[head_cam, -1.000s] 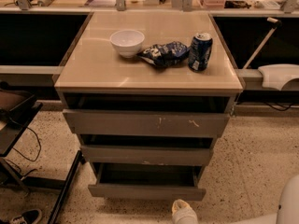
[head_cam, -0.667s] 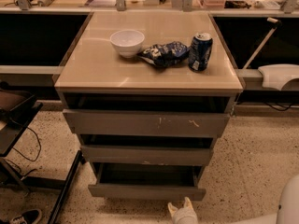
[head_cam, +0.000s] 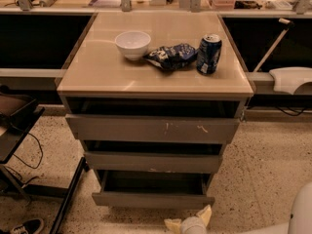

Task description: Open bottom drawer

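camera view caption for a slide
Bottom drawer pulled out, tool low in front of it; bowl, snack bag and can on the cabinet

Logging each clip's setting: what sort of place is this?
Probably a lab or office workspace: cluttered benches behind, cables on a speckled floor, a drawer cabinet holding a bowl and can. The gripper sits low, just in front of the open bottom drawer.

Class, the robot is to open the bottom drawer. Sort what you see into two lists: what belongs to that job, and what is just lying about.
Belongs to the job: bottom drawer, pulled partly out; tool, low near the floor in front of it.
Lying about: white bowl, snack bag, blue can, all on the cabinet top.
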Tool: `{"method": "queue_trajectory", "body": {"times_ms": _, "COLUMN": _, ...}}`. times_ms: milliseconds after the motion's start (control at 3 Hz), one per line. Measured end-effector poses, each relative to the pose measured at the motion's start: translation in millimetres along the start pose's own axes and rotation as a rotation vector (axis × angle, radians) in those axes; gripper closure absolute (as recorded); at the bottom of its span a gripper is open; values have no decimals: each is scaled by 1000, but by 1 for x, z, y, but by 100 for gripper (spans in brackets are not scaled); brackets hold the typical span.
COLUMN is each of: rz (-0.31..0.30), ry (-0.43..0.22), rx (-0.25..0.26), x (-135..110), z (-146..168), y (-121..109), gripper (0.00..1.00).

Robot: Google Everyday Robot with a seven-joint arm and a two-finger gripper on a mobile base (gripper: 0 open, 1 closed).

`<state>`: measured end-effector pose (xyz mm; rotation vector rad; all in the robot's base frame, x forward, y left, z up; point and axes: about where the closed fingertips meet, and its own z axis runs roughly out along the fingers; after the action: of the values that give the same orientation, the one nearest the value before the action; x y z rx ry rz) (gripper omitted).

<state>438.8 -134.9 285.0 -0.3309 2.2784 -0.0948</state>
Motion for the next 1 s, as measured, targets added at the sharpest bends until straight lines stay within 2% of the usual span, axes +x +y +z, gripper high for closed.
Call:
{"method": "queue_trajectory", "body": {"times_ms": 333, "rz": -104, "ry": 44, "rx": 13, "x": -2, "z": 3, "y": 3, "gripper": 0}}
{"method": "queue_trajectory", "body": {"times_ms": 667, "rz": -445, "ry": 122, "rx": 58, "x": 10, "z": 2, "y": 0, "gripper": 0}}
{"method": "queue_trajectory", "body": {"times_ms": 1000, "rz": -604, "ry": 101, "rx": 33, "x": -6, "z": 10, "y": 24, "gripper": 0}}
